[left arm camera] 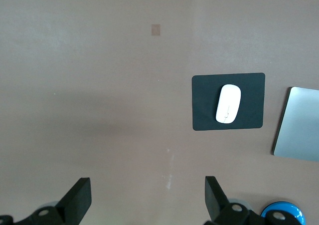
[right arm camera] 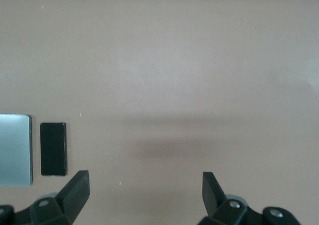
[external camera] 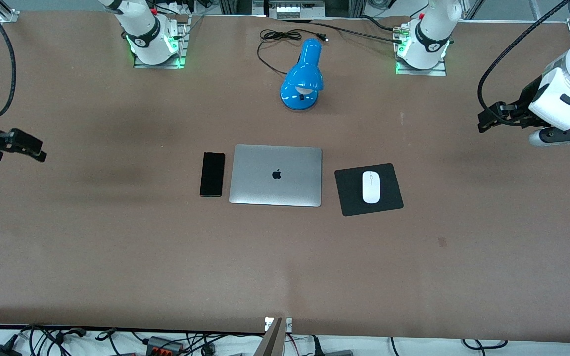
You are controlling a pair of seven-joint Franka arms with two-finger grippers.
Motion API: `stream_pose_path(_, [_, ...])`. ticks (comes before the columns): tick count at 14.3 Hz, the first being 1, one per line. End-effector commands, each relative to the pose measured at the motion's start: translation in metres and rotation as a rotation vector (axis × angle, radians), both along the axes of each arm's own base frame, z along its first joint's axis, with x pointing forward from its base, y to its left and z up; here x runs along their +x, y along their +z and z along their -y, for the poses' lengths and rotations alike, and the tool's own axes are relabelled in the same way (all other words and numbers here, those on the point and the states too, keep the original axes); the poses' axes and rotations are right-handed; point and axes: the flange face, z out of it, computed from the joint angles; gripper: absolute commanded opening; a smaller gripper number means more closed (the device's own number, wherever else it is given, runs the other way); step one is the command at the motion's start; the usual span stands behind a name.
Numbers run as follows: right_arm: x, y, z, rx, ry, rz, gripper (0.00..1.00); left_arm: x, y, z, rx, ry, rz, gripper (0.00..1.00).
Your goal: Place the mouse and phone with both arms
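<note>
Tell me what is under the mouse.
The mouse lies on a square black pad, which rests on the table. The pad's surface under the mouse is covered, so nothing there can be seen.

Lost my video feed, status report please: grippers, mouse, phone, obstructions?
Left gripper open, empty, over bare table at its end. Right gripper likewise. Mouse on mouse pad, phone flat beside closed laptop. Nothing in the way.
</note>
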Motion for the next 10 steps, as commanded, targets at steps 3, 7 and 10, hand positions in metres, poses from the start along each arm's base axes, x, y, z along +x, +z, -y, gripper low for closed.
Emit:
stream_pose_path(3, [-0.045, 0.001, -0.002, 0.004, 0.009, -0.002, 1.0, -0.007, 0.004, -0.001, -0.014, -0.002, 0.002, 1.0])
stream_pose_path(7, [-0.056, 0.005, -0.002, 0.007, 0.01, -0.055, 1.0, -0.006, 0.004, -0.005, -0.017, 0.002, 0.004, 1.0])
stream_pose_path(10, [-0.053, 0.008, -0.002, 0.006, 0.009, -0.032, 1.0, -0.005, 0.005, -0.006, -0.019, 0.006, 0.008, 1.0])
